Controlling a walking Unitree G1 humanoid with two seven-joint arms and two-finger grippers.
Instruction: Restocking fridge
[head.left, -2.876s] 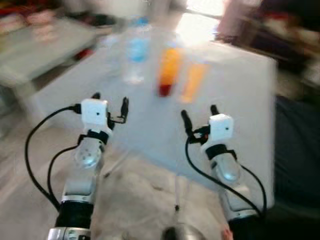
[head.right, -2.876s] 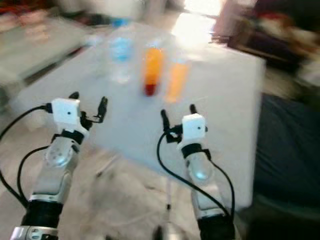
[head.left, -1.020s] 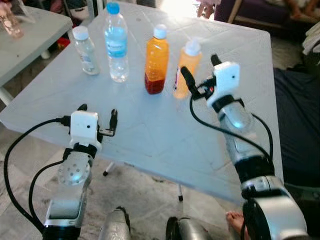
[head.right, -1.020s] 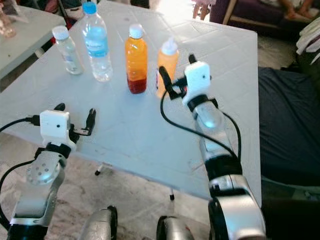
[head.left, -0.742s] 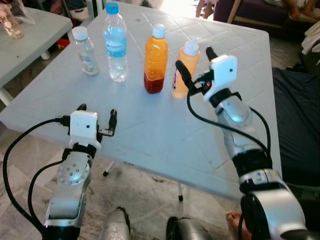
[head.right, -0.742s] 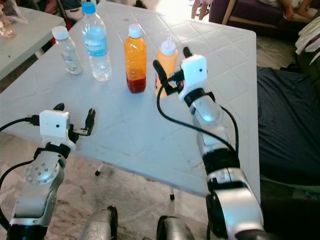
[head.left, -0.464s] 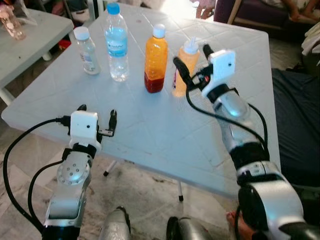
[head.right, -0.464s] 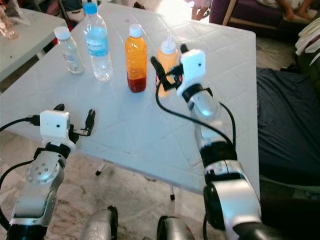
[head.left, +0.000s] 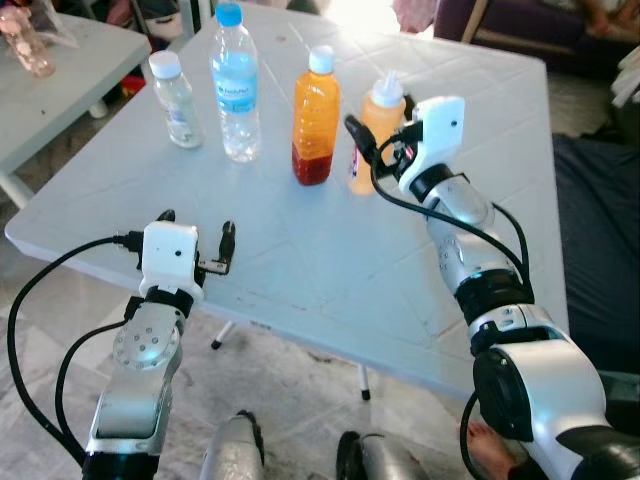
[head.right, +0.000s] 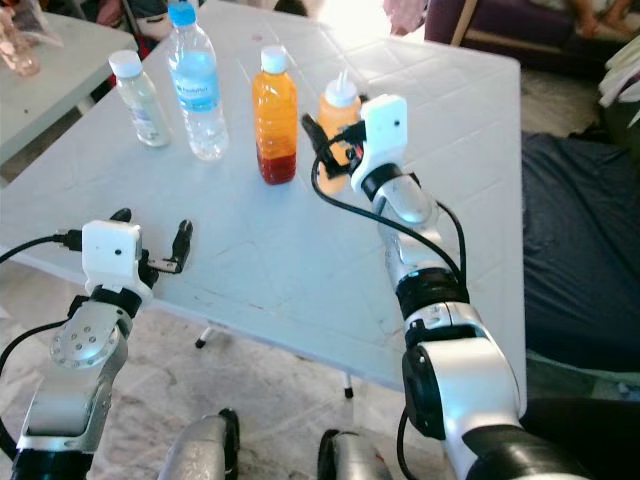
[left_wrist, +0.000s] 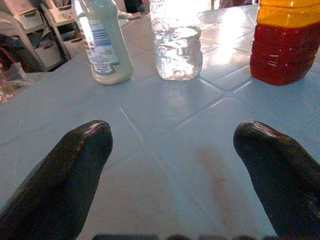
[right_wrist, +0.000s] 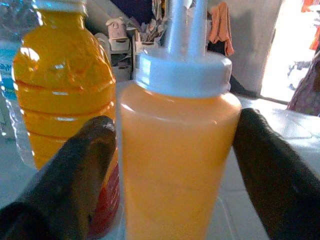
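The right gripper (right_wrist: 172, 165) is held with its two rounded black fingers (right_wrist: 75, 175) spread wide on either side of the orange squeeze bottle (right_wrist: 175, 150), one finger to each flank; whether the pads touch the plastic cannot be told. The squeeze bottle is a soft, translucent cylinder filled nearly to the shoulder with opaque orange liquid and is topped by a white ribbed cap with two tapering nozzles. Just beside it on the left stands the juice bottle (head.left: 315, 115), of ridged clear plastic with a white screw cap, in which orange liquid is seen above a dark red layer at the base. Further left the water bottle (head.left: 234, 85) is found, tall, clear and crinkled, with a blue cap and blue label, and filled with water. Leftmost is the small clear bottle (head.left: 173, 100), short, with a white cap and a printed label. Four bottles in all are counted, set upright in a loose row on the far half of the white plastic table (head.left: 300, 250), whose top is moulded in a tile-like grid of diagonal grooves. The left gripper (head.left: 195, 240) is held low at the near left edge of the table, its fingers parted wide with nothing between them. A second pale table (head.left: 70, 60) is seen at far left.
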